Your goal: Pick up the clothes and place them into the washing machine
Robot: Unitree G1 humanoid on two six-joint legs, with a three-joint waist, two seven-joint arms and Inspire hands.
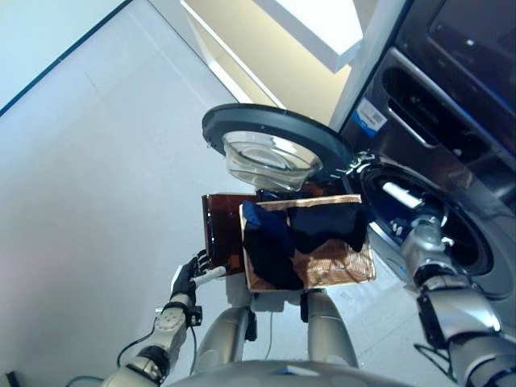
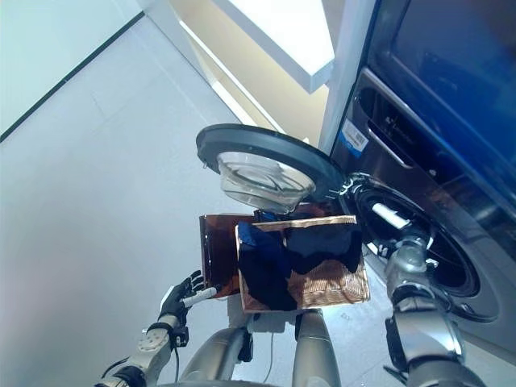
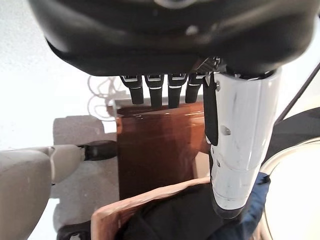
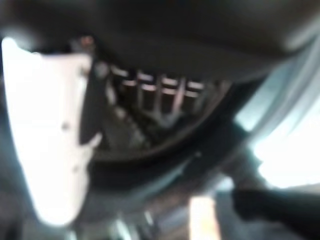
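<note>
My left hand, fingers relaxed, hangs just beside the brown wooden stool. The dark blue and black clothes lie in the woven copper-coloured basket beyond it. My right hand reaches into the grey front-loading washing machine drum; its fingers are spread.

One washing machine stands with its one round door swung open. One brown basket holds dark clothes; how many pieces they make cannot be told. One dark brown stool stands under the basket. Two robot hands show: the left hand and the right hand.
</note>
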